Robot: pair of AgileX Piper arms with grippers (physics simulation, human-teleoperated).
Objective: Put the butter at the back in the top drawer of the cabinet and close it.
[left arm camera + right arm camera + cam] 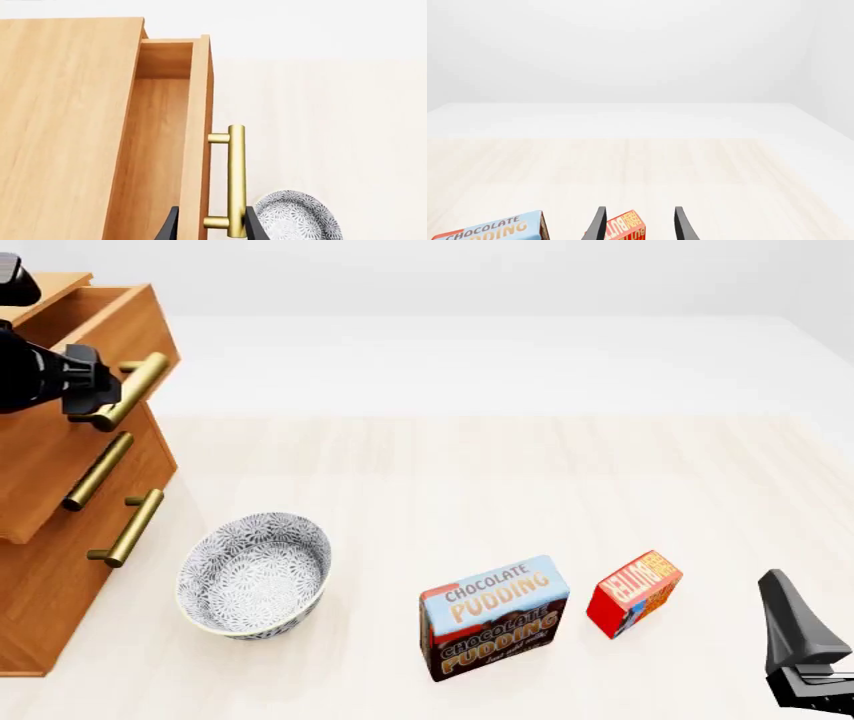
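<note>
Bright, even, diffuse illumination with no evident source direction. All three renders are sharp throughout, without blur, noise or edge distortion. The pale wooden tabletop (534, 480) carries only faint contact shading. The brass bar handle (235, 182) shows a soft sheen, no glare.

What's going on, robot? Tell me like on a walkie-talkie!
Left gripper around the top drawer's handle, drawer partly open. Right gripper open, butter on table beyond its fingers, not grasped. Nothing blocking.
</note>
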